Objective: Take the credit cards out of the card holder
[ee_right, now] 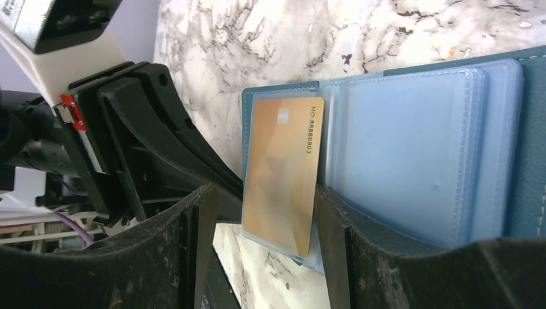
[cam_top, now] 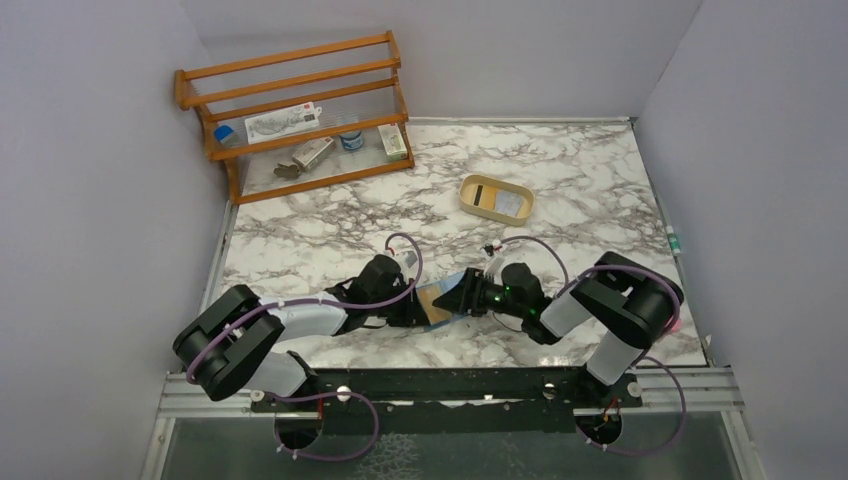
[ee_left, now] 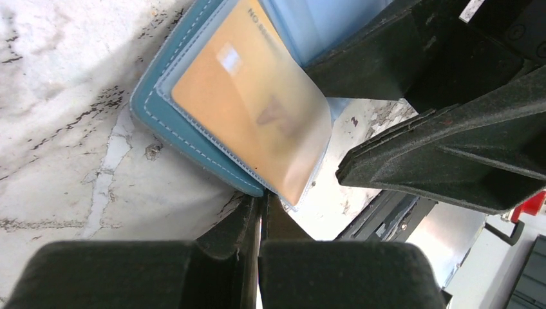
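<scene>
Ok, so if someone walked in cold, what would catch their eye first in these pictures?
The open teal card holder lies near the front edge of the table, an orange card showing inside it. The right claw stands open astride that card, and the left claw is shut at the holder's corner. Further back sit a tan tray, right of centre, and a wooden rack in the back-left corner.

We see a teal-blue card holder (ee_left: 169, 125) with pale stitching — its sleeves (ee_right: 412, 154) are light blue. The card (ee_right: 283, 174) is orange-gold, and the table (cam_top: 330, 230) is white with grey veins.
</scene>
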`<control>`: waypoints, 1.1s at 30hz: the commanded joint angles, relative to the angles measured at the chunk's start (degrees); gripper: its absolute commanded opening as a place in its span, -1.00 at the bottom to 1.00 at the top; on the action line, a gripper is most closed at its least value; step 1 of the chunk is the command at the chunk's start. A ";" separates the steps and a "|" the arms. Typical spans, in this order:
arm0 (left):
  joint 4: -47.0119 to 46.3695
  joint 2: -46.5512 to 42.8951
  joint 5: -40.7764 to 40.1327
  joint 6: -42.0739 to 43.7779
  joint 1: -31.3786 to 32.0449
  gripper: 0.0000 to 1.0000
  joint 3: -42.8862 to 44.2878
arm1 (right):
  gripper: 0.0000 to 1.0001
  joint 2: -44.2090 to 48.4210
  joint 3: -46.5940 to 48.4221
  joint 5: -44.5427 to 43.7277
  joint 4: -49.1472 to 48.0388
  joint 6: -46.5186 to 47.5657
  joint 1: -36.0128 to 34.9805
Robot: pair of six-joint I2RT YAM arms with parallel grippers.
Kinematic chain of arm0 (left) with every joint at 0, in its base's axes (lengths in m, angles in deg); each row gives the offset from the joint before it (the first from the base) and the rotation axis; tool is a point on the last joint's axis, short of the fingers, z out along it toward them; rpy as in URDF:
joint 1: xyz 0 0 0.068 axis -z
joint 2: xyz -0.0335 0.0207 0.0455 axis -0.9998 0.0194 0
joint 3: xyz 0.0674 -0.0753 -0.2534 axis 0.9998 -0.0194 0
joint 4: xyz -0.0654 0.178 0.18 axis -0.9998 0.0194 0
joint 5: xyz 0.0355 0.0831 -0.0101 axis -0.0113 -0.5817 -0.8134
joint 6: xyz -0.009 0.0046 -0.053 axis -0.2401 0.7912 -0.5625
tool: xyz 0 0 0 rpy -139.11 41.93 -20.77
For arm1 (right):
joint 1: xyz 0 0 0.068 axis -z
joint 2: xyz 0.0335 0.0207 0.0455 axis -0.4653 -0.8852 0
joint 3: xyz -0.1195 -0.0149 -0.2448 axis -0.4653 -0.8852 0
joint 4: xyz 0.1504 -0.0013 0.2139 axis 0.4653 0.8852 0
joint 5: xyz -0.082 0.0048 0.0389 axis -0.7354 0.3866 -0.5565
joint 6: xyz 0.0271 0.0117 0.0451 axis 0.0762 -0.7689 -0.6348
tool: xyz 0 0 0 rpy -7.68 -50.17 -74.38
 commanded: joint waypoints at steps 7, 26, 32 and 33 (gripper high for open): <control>1.42 5.41 -3.98 2.74 0.04 -1.00 0.39 | 0.24 -10.15 -4.04 16.20 -9.45 -1.20 -1.58; -3.29 18.84 -2.93 5.01 -0.68 -1.00 2.04 | 0.21 6.34 -4.75 15.24 7.11 -0.89 -1.50; -2.20 18.36 -2.62 5.40 -0.71 -1.00 1.69 | 0.22 15.86 -1.92 11.49 24.34 1.72 -1.36; -2.06 18.20 -2.51 5.48 -0.68 -1.00 1.69 | 0.22 16.73 -1.36 10.70 27.14 1.87 -1.40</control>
